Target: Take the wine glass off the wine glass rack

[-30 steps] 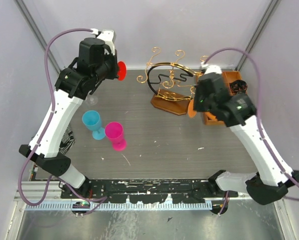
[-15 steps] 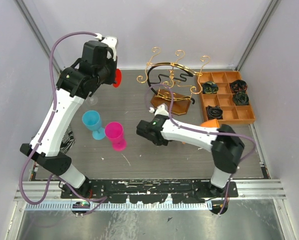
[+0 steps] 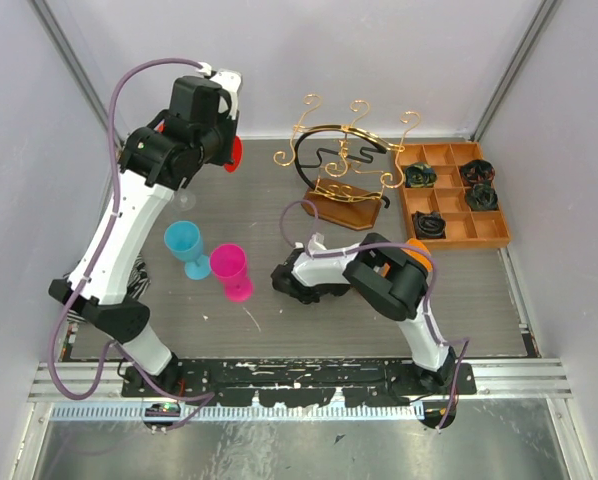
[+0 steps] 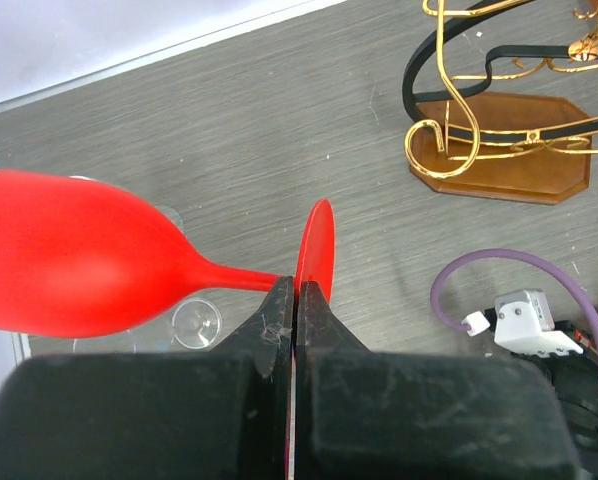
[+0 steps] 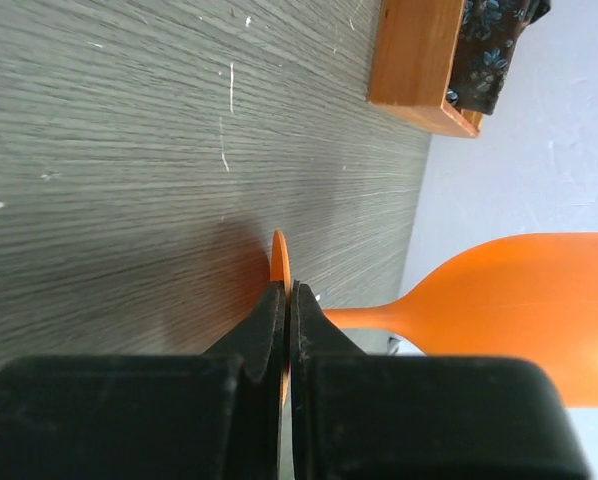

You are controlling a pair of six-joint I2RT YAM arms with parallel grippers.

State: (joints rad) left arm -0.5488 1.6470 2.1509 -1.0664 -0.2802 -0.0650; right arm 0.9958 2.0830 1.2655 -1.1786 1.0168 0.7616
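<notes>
The gold wire wine glass rack [image 3: 344,170] stands on its brown wooden base at the back middle; it also shows in the left wrist view [image 4: 499,140]. I see no glass hanging on it. My left gripper [image 4: 295,290] is shut on the foot of a red wine glass [image 4: 69,265], held on its side high at the back left [image 3: 236,153]. My right gripper [image 5: 288,290] is shut on the foot of an orange wine glass [image 5: 519,310], held on its side low over the table, in front of the rack [image 3: 416,248].
An orange-brown compartment tray [image 3: 457,226] with dark bundles sits at the back right. A blue glass [image 3: 184,240] and a pink glass [image 3: 231,270] stand at the left. A clear glass [image 4: 197,322] stands under the left arm. The right arm's elbow [image 3: 304,275] lies mid-table.
The right arm has come almost straight down, low over the middle of the table, carrying the orange glass. The left arm has barely moved.
</notes>
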